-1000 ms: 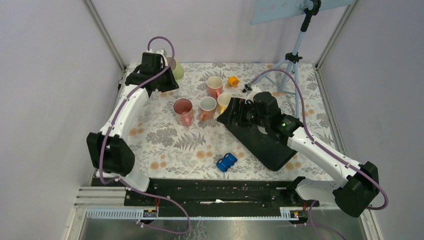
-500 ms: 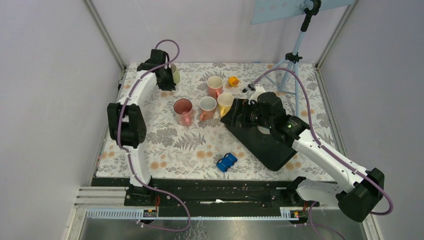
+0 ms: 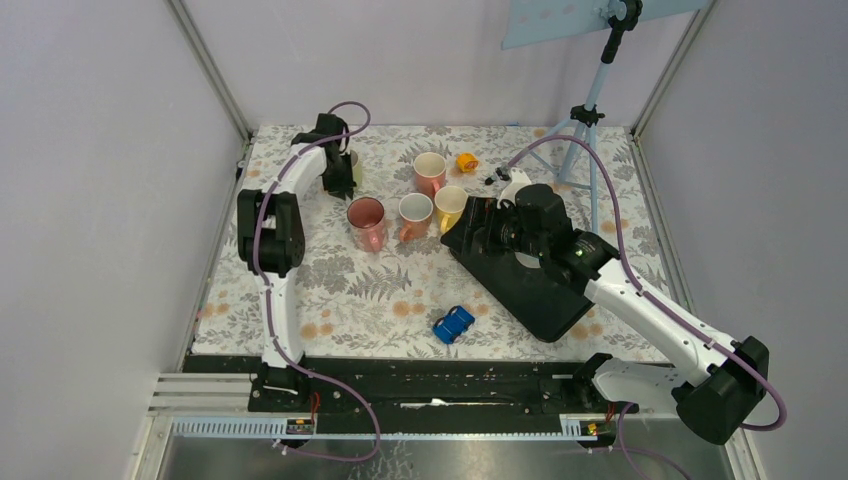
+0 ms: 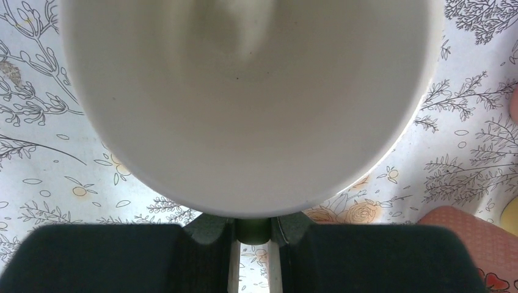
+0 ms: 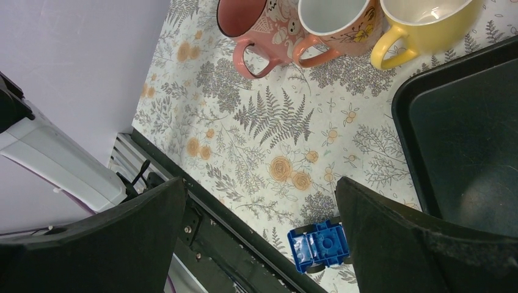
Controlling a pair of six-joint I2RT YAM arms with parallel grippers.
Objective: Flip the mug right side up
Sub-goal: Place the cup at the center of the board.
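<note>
Wrist view shows my left end effector (image 4: 252,228) clenched on the green mug (image 4: 244,91); overhead hides that. Pink mug (image 4: 467,241) to its right.

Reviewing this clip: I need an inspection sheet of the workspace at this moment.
Surface: floral tablecloth, no spills seen.
Job's things: pale green mug, its handle pinched by the left gripper, white inside facing the wrist camera.
Clutter: pink mug, orange floral mug, yellow mug, peach mug, all openings up; small orange item; blue toy car; black tray.
Grippers: left shut on mug; right gripper open, by the tray's corner.
Cables: purple cables along both arms, no snag seen.
Surroundings: light blue tripod, plain walls.
</note>
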